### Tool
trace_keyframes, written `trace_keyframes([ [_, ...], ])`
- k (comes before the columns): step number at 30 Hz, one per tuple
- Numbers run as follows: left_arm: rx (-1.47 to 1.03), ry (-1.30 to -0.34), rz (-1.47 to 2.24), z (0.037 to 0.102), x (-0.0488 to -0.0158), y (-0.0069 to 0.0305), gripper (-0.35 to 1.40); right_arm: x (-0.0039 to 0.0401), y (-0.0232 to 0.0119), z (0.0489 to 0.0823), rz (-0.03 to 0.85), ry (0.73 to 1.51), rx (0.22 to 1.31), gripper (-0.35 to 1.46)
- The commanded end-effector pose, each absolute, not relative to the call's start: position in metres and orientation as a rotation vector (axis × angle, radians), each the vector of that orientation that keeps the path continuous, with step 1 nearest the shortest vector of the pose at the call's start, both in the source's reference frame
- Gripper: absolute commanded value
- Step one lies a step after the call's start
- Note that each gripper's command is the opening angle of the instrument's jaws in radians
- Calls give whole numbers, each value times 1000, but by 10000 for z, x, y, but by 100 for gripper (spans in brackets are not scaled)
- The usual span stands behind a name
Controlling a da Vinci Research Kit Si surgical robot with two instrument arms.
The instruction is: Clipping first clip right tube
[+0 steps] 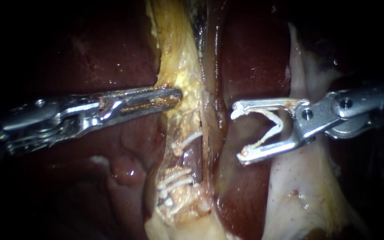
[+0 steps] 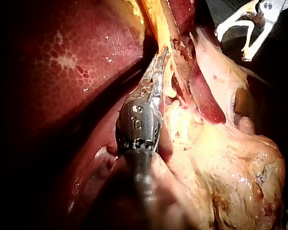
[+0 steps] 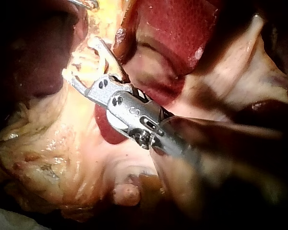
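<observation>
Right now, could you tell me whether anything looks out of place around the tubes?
Nothing stands out. The right instrument holds a white clip in its jaws, spread open, just short of the right tube and not yet around it. The left instrument grips the yellowish tissue beside it.

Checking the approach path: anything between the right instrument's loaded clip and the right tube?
Nothing visible. The right instrument holds the open clip just beside the right tube, with only a gap between. The left instrument grips tissue on the tube's far side, clear of it.
</observation>
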State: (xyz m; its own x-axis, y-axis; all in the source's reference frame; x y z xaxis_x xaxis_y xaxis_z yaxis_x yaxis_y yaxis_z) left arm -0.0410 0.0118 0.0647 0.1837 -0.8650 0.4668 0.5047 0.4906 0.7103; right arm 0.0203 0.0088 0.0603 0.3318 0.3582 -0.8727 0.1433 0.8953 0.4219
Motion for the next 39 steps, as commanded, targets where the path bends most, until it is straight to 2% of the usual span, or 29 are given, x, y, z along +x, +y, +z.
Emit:
trace_keyframes([
  [1,447,-968,-1012,646,-410,118,-35,203,88,602,146,1238,473,60],
  [11,450,-974,-1012,635,-405,116,-35,212,78,608,139,1242,489,60],
  [25,434,-1010,-1044,578,-360,123,-35,249,42,639,211,1205,612,59],
  [32,425,-1027,-1061,551,-344,120,-35,261,36,661,245,1138,639,58],
  [39,424,-1038,-1070,531,-339,117,-35,263,37,681,280,1106,637,58],
])
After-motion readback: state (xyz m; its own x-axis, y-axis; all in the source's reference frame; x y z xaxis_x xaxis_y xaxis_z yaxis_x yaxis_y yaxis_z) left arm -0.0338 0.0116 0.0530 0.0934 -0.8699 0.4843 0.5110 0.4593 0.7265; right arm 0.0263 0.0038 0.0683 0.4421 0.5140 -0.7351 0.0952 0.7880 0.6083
